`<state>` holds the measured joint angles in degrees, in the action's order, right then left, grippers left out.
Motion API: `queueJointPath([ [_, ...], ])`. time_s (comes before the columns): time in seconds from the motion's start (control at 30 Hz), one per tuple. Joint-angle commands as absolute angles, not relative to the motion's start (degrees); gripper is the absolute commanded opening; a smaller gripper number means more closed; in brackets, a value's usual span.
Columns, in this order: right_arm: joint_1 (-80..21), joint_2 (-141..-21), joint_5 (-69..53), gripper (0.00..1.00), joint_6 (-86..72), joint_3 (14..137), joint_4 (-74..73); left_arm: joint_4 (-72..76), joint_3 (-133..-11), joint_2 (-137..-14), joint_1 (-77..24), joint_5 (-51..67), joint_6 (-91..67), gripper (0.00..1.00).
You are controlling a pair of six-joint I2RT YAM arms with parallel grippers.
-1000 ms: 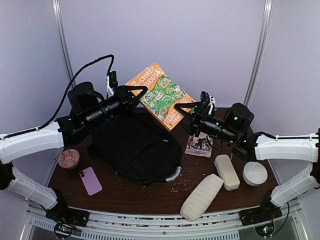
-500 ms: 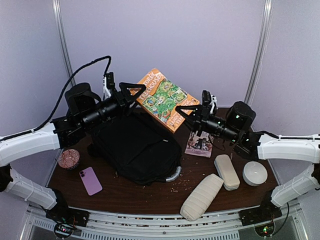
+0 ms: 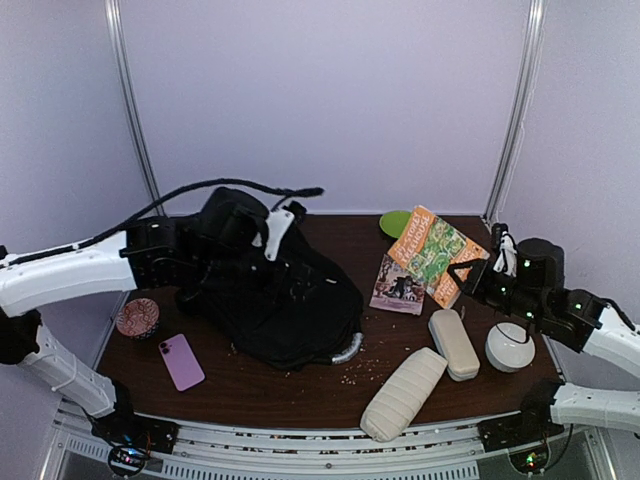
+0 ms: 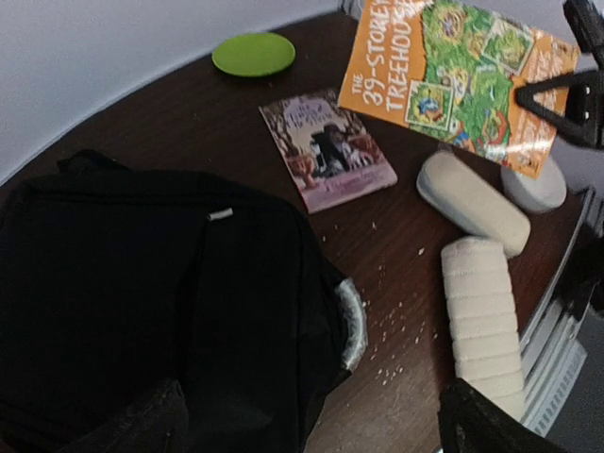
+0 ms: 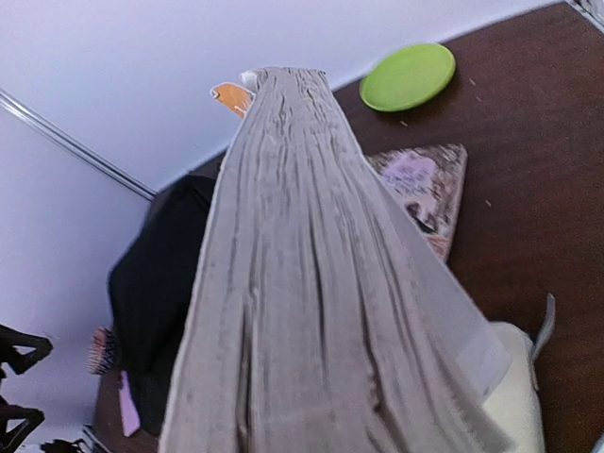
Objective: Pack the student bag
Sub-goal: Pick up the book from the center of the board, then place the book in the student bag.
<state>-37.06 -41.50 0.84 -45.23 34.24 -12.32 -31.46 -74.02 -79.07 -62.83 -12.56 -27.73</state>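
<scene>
Book (image 3: pixel 432 252) now pinched by right gripper (image 3: pixel 468 276) alone; left gripper (image 4: pixel 311 425) has let go, spread wide over bag (image 3: pixel 270 290). Handover done; packing still ahead.

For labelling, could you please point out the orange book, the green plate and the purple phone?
orange book (image 3: pixel 432 250), top external view, cover middle
green plate (image 4: pixel 253 54), left wrist view, its centre
purple phone (image 3: pixel 182 362), top external view, back middle
</scene>
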Motion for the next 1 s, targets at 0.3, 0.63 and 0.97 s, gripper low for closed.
queueJointPath([
  [0.3, -35.8, -35.3, 1.8, 0.00, -41.4, 30.4, -17.9, -52.9, -88.0, -105.2, -67.9, -15.8, -9.2, 0.85],
  [0.63, -35.7, -36.4, -1.1, 0.00, -41.3, 30.7, -16.4, -54.5, -90.7, -112.8, -67.7, -16.0, -5.9, 0.63],
  [0.97, -35.7, -37.2, -1.8, 0.00, -41.3, 31.4, -16.0, -53.8, -90.1, -115.0, -66.2, -14.5, -5.1, 0.46],
])
